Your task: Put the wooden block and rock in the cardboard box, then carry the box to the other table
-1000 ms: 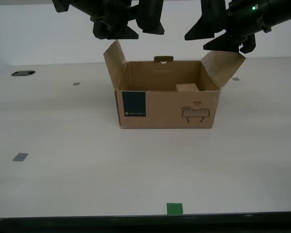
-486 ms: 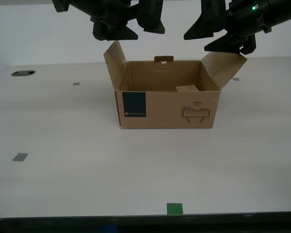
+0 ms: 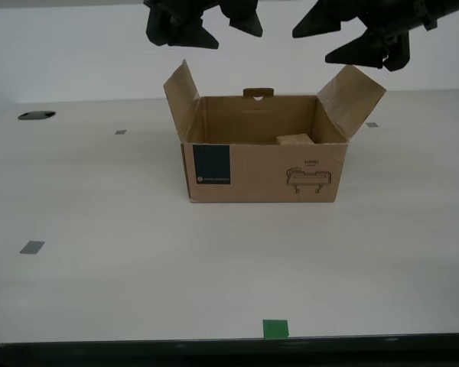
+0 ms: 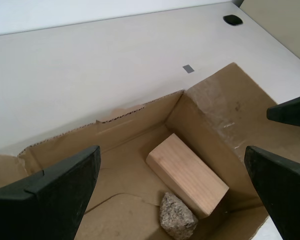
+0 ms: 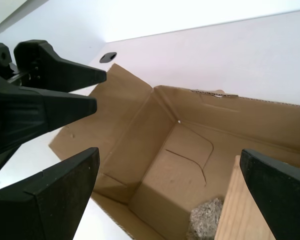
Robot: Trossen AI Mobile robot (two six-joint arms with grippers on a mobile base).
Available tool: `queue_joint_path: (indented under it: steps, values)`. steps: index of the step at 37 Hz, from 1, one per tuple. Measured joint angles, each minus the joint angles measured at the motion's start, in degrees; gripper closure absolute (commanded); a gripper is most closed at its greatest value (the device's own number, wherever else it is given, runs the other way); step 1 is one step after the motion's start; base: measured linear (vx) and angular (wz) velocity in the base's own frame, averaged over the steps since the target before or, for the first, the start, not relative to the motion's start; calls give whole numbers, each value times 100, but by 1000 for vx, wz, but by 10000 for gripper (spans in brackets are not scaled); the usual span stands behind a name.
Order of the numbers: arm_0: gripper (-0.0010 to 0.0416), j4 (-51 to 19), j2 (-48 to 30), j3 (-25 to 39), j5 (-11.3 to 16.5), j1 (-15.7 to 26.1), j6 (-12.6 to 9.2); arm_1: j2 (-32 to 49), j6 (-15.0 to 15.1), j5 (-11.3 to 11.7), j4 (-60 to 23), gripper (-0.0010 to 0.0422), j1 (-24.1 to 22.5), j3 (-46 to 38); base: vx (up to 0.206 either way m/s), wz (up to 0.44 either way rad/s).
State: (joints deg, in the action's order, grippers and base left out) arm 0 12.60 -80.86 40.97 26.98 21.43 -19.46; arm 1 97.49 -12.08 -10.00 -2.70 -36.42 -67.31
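Note:
The cardboard box (image 3: 260, 172) stands open on the off-white table, its side flaps angled up. Inside, the wooden block (image 4: 187, 172) lies against the wall toward the exterior view's right, and its top shows over the rim (image 3: 294, 140). The rock (image 4: 177, 220) lies beside it; the exterior view hides it. My first gripper (image 3: 310, 47) hangs open above the flap on the exterior view's right. My second gripper (image 3: 239, 40) hangs open above the opposite flap. Neither holds anything. The first wrist view shows the box floor (image 5: 185, 170), the rock (image 5: 205, 225) and the block (image 5: 245, 210). The other table is out of view.
Grey tape squares (image 3: 32, 247) (image 3: 120, 131) dot the tabletop, and a green one (image 3: 275, 329) lies near the front edge. A dark hole (image 3: 36, 115) sits at the far side on the exterior view's left. The second gripper's fingers (image 5: 50, 95) show in the first wrist view.
Both grippers have risen a little above the box. The flap on the exterior view's right, which the first gripper was touching, now stands free and slightly higher.

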Motion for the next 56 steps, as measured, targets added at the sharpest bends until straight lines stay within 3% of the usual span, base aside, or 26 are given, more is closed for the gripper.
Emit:
queue_joint_path:
  steps: [20,32,41,51,56]
  values:
    - [14,-3851,92,2643,0,-2,24,0,-142,0,-2312,18,24,-1790,0,0]
    - [14,-5001,81,3803,0,-9,42,0,-127,0,-3635,18,103,-2756,0,0]
    - [14,-5836,55,4266,-2,-116,280,0,46,0,-4354,18,225,-3333,0,0]
    - [14,-6343,55,4470,-11,-616,356,0,42,0,-5025,18,442,-3569,0,0]
    - [14,-6697,55,4522,-17,-894,601,0,44,0,-5379,18,623,-3565,0,0]
